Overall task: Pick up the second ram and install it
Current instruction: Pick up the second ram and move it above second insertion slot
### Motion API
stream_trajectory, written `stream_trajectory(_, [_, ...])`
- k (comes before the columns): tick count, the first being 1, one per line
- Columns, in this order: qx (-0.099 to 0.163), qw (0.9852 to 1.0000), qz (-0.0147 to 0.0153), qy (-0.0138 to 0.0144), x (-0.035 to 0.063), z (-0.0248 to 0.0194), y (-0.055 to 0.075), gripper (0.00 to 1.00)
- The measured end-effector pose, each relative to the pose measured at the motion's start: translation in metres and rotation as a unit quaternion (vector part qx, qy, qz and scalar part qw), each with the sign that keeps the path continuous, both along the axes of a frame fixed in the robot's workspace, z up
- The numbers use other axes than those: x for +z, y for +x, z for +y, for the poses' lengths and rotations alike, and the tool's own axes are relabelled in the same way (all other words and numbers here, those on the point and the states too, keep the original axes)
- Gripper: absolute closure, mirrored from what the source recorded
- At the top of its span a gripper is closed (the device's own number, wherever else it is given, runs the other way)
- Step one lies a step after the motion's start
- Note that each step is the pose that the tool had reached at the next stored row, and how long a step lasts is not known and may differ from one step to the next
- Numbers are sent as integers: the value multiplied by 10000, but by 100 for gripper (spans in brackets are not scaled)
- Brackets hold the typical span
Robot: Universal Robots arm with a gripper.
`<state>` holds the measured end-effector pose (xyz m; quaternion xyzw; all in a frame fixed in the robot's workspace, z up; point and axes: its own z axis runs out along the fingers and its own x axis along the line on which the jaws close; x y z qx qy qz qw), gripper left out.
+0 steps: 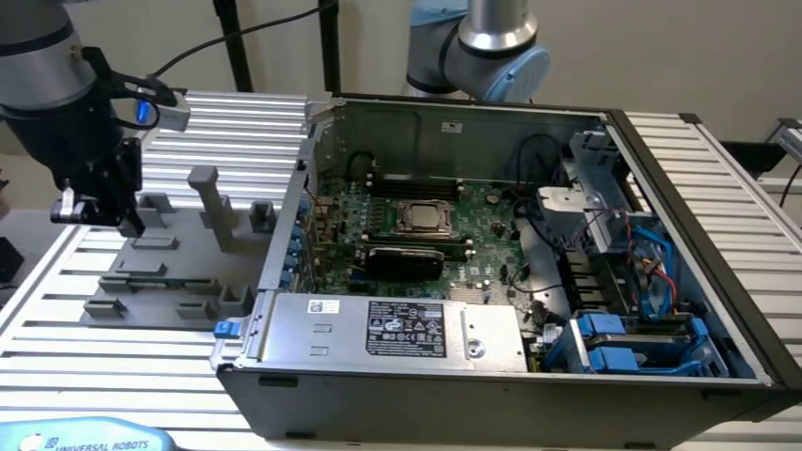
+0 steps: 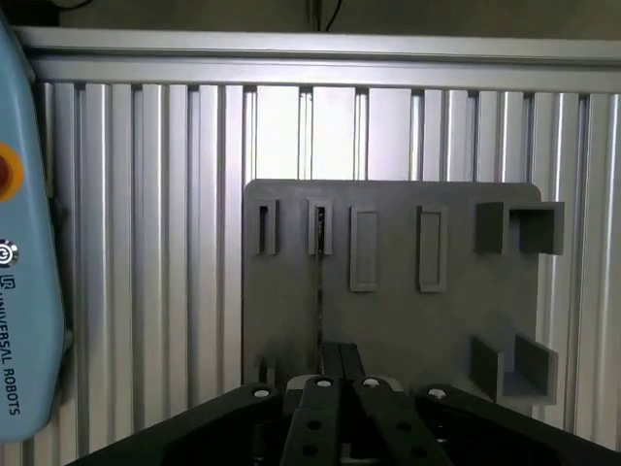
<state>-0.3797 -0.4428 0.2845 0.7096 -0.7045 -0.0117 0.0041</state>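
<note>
- Your gripper (image 1: 107, 221) is hovering over the grey fixture (image 1: 150, 272), jaws shut on nothing, near the second ram (image 2: 318, 291), which is showing edge-on in a slot (image 2: 326, 233).
- It's looking light, stiff and fragile; you're best pinching its flat faces, never flexing it.

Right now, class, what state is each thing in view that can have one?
tool: shut, above the fixture plate.
second ram: on edge, in line with a plate slot, next to the tool; not gripped.
computer case: open, side panel off, motherboard exposed.
</note>
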Motion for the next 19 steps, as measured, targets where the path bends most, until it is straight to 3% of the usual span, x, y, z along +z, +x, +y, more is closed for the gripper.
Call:
stream_trajectory(5, [21, 10000, 0, 0, -88, -8, 9, 88])
stream_trajectory(7, [26, 10000, 0, 0, -126, -14, 9, 76])
stream_trajectory(10, [36, 10000, 0, 0, -179, -22, 10, 70])
stream_trajectory(11, [40, 10000, -1, 0, -199, -25, 10, 64])
stream_trajectory(19, [69, 10000, 0, 0, -344, -37, 10, 64])
